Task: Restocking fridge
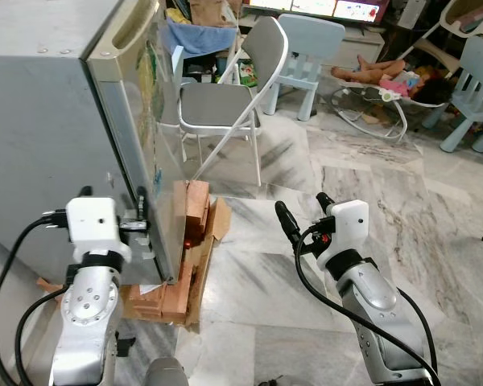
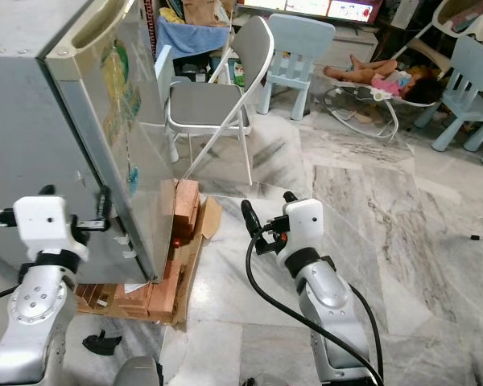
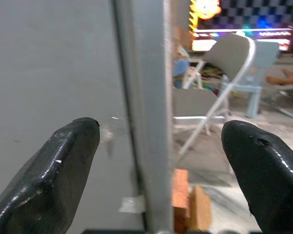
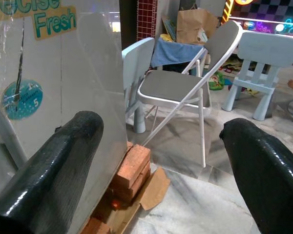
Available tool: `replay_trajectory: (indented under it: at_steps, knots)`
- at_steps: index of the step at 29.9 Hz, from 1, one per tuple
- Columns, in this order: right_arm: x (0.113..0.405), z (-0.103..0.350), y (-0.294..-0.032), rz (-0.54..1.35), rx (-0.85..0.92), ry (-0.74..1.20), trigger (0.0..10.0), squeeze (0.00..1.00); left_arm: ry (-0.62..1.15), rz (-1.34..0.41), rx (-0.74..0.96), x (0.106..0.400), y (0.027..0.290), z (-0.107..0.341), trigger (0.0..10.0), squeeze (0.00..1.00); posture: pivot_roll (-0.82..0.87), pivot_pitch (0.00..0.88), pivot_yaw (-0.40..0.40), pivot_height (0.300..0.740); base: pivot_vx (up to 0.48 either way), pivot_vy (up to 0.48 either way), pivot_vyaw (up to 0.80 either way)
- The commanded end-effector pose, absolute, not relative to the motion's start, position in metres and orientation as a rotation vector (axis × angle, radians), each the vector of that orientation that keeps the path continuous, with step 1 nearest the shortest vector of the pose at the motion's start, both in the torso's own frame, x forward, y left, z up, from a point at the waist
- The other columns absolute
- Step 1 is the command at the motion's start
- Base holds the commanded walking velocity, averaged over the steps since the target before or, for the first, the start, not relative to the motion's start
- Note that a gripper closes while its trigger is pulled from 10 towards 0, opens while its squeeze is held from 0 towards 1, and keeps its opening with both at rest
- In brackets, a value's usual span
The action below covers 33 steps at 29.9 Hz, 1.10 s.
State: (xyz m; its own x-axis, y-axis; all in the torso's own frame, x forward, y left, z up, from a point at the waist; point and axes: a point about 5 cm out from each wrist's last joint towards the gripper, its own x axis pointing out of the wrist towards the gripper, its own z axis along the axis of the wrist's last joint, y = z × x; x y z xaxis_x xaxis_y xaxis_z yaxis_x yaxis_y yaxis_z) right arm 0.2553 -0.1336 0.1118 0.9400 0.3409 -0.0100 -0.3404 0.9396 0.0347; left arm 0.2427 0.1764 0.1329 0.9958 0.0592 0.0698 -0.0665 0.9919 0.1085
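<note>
Left eye view: marble floor [image 1: 370, 169], fridge [image 1: 56, 121] on bricks [image 1: 195, 211]; both grippers' fingers spread apart.

Small grey fridge [image 1: 56, 137], door shut, stickers on the front, sitting propped up on bricks [image 1: 195, 211] and flattened cardboard.

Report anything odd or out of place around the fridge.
The fridge stands raised on stacked bricks and flattened cardboard rather than on the marble floor. The left pincer is open astride the door's edge.
</note>
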Motion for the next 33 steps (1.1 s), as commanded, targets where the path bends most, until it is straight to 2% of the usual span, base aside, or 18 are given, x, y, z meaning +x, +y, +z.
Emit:
replay_trajectory:
  at_steps: [1, 6, 17, 32, 33]
  knots:
    - [0.255, 0.115, -0.137, 0.337, 0.033, 0.01, 10.0, 0.0, -0.054, 0.046, 0.115, 0.247, 0.174, 0.132, 10.0, 0.0, 0.14, 0.074, -0.087, 0.74, 0.0, 0.0, 0.0]
    - [0.253, 0.115, -0.137, 0.338, 0.035, 0.015, 10.0, 0.0, -0.065, 0.049, 0.121, 0.259, 0.175, 0.136, 10.0, 0.0, 0.12, 0.087, -0.09, 0.74, 0.0, 0.0, 0.0]
    - [0.237, 0.117, -0.146, 0.321, 0.022, 0.049, 10.0, 0.0, -0.062, 0.019, 0.116, 0.304, 0.176, 0.142, 10.0, 0.0, 0.06, 0.121, -0.075, 0.74, 0.0, 0.0, 0.0]
    - [0.222, 0.104, -0.152, 0.331, 0.005, 0.148, 10.0, 0.0, -0.05, 0.019, 0.124, 0.33, 0.174, 0.141, 10.0, 0.0, 0.05, 0.121, -0.067, 0.74, 0.0, 0.0, 0.0]
    - [0.22, 0.101, -0.151, 0.345, 0.009, 0.169, 10.0, 0.0, -0.056, -0.021, 0.109, 0.335, 0.165, 0.145, 10.0, 0.0, 0.06, 0.117, -0.068, 0.74, 0.0, 0.0, 0.0]
